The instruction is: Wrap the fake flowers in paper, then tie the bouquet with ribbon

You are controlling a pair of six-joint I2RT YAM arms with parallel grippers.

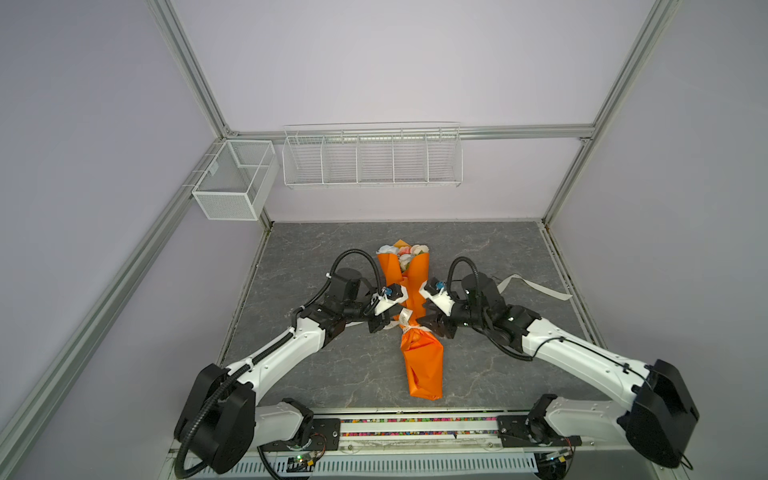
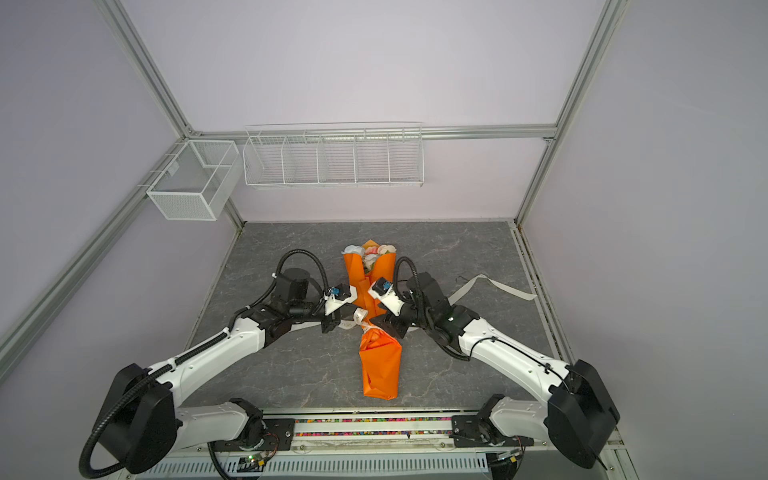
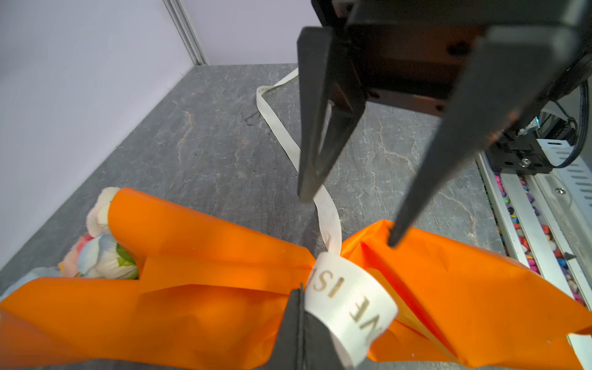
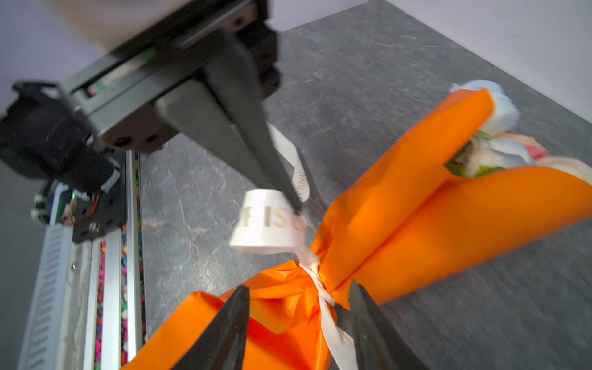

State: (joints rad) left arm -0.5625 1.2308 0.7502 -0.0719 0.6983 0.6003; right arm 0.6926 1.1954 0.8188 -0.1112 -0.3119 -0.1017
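My left end effector [image 4: 296, 205] is clamped shut on a loop of the cream printed ribbon [image 3: 349, 301]; my right end effector [image 3: 349, 217] stands open astride the ribbon's tail, holding nothing. The bouquet of fake flowers [image 1: 402, 252], pale fabric roses in an orange paper wrap [image 1: 422, 365], lies on the grey marbled surface [image 1: 311, 374] between my arms, ribbon cinched round its waist, blooms toward the far wall

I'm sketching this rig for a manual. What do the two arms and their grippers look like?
The left arm and right arm look alike: white shell links between bulky black joint housings. A black ribbed cable hose loops over each wrist. The left gripper and right gripper have long dark grey fingers that taper to narrow tips.
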